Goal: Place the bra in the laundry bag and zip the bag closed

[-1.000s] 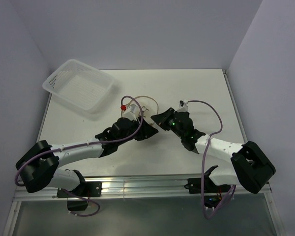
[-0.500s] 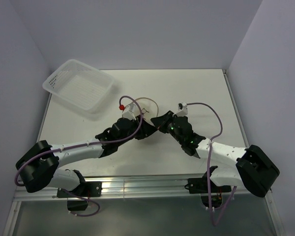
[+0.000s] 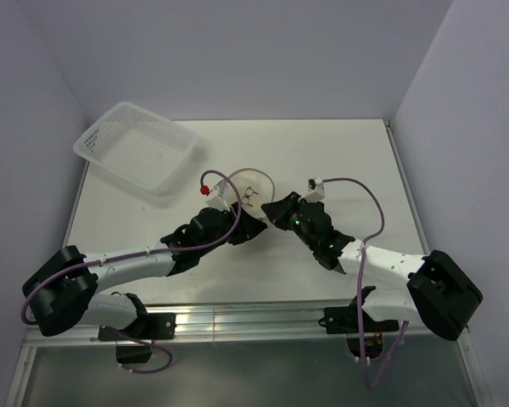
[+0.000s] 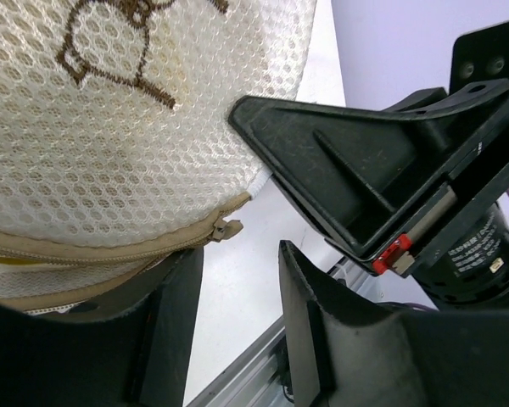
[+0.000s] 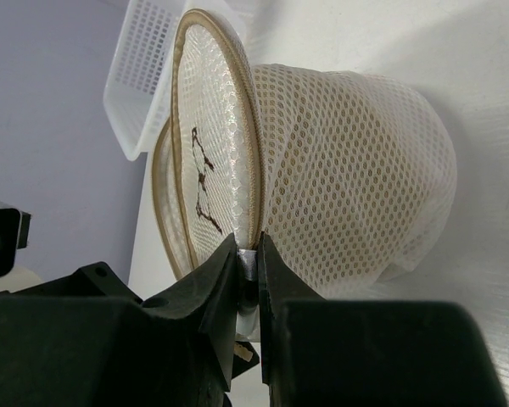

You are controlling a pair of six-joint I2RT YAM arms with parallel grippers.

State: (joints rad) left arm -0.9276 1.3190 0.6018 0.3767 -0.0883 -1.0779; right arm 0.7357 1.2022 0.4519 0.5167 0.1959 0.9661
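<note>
Right arm shifted inward; right gripper (image 5: 248,256) clamps rim of round white mesh laundry bag (image 5: 348,170); left gripper (image 4: 237,263) agape, empty; tan zip (image 4: 110,250) seemingly part-closed, bra unseen

White plastic basket (image 3: 136,153): rectangular, shallow, perforated across floor and walls, open side up. Sits at the far left corner of the table (image 3: 348,161), turned askew to its edges, and seems to reach past the left edge with one corner, close to the wall. Shows in the right wrist view too, at upper left, as a strip of gridded side. Tabletop white and matt, finely dotted when seen close up. Pale lilac-grey walls (image 3: 263,51) on the left, far and right sides, meeting the tabletop. Slotted aluminium rail (image 3: 254,315) along the near edge. Below that, a dull grey surface (image 3: 263,373).
</note>
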